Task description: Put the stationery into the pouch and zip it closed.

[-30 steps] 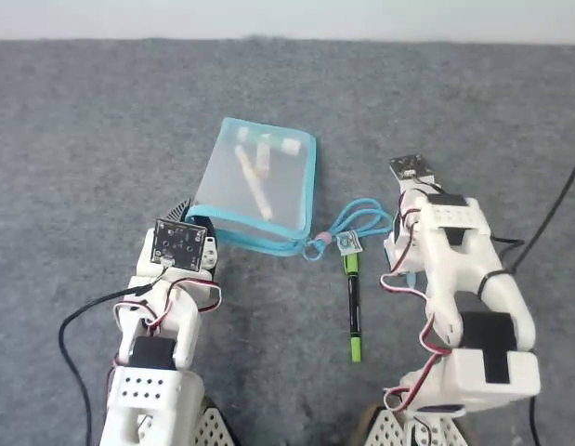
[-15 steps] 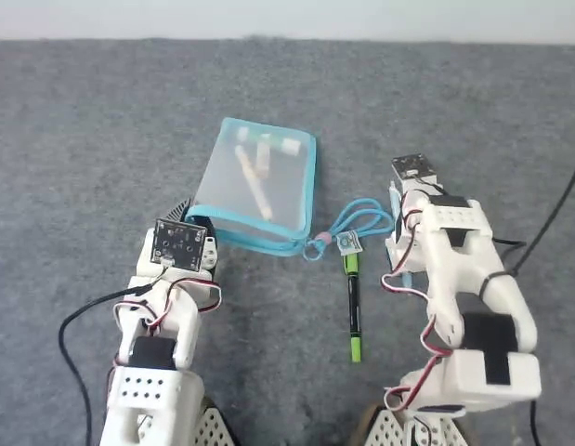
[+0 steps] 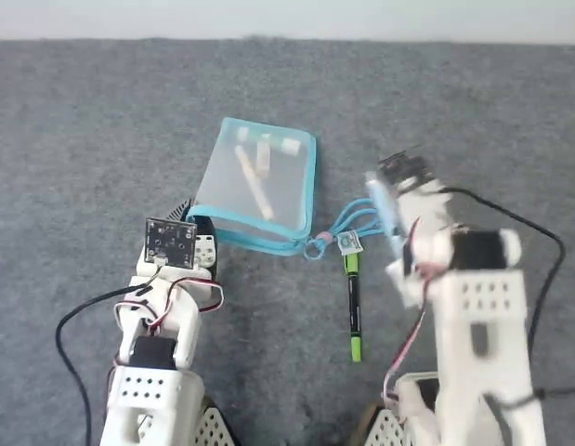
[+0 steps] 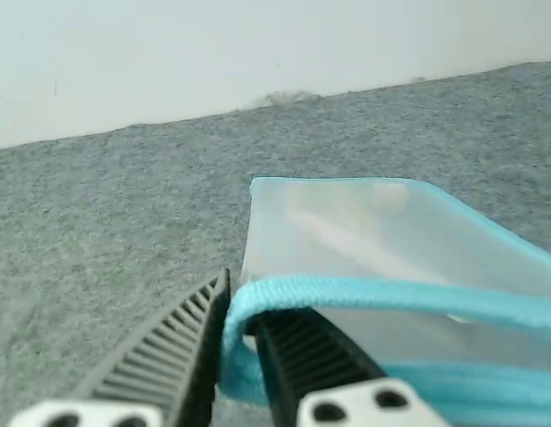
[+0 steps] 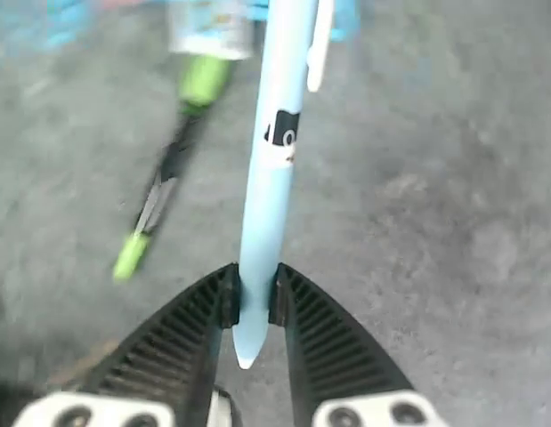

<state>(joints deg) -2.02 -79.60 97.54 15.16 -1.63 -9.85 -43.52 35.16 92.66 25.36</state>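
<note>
The left jaws are closed on the blue zip edge of the pouch (image 4: pixel 382 240), at one corner. The edge passes between the two ribbed fingers (image 4: pixel 168 347). The right jaws are closed on one end of the light blue pen (image 5: pixel 273 169). The pen points straight out from them, with its white clip on the far part.

In the high view the pouch (image 3: pixel 259 190) lies on the grey surface (image 3: pixel 101 111) with its near edge held up by the left jaws, a little toward 11 o'clock from the middle. The left arm (image 3: pixel 171 279) stands at 7 o'clock of the pouch. The light blue pen (image 3: pixel 384 206) is at 3 o'clock of the pouch, in front of the right arm (image 3: pixel 473 307). Whether its tip touches the surface, one cannot tell.

Through the clear side of the pouch a pale stick (image 3: pixel 253 186) and a small white piece (image 3: pixel 287 146) are visible. A blue cord (image 3: pixel 361 218) makes loops at the corner of the pouch toward 5 o'clock, with a small tag (image 3: pixel 348 243) on it. The green and black pen (image 3: pixel 354 302) lies on the surface at 5 o'clock of the pouch, between the two arms. One end is just beside the tag and the pen runs toward 6 o'clock.
</note>
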